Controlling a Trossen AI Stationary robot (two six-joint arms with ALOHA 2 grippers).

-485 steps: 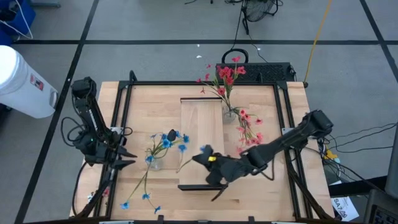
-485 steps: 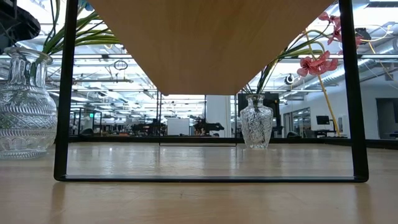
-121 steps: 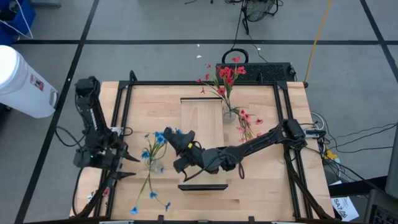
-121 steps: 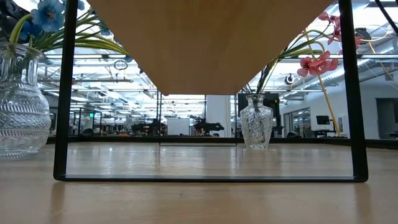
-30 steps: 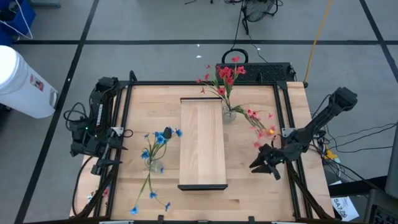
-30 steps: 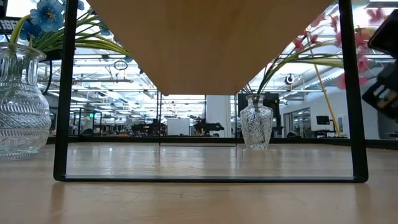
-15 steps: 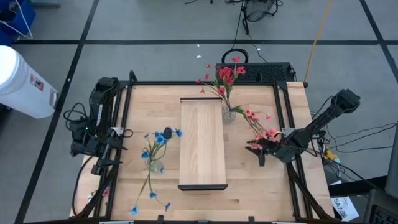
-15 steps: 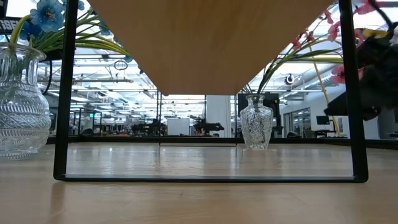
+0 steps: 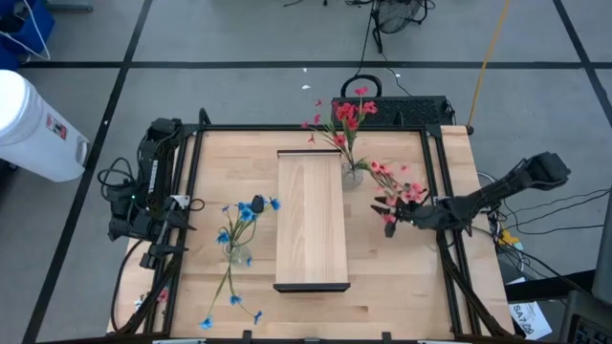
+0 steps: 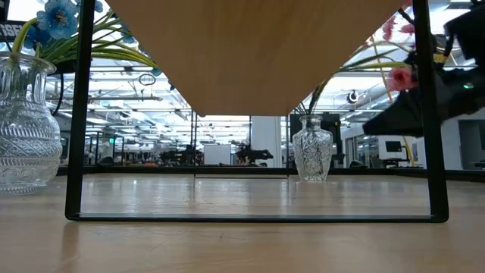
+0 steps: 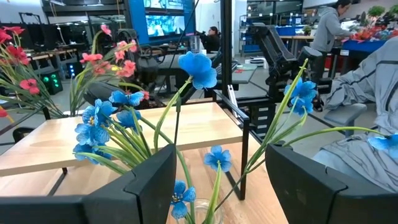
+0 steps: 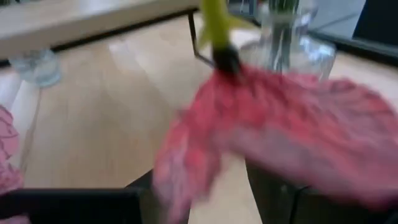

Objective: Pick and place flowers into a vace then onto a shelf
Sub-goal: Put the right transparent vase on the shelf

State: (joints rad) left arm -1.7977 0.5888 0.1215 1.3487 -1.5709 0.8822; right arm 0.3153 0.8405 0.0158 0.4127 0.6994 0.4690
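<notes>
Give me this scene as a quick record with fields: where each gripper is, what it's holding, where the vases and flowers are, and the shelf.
right gripper: right of the shelf, near the red-flower vase, part open around a red-pink flower spray
left gripper: at the table's left edge, open, holding nothing
red-flower vase: beside the shelf's far right corner, red flowers in it
blue-flower vase: left of the shelf, blue flowers in it
more blue flowers: leaning out of that vase over the table near its front left
shelf: mid-table, nothing on top
</notes>
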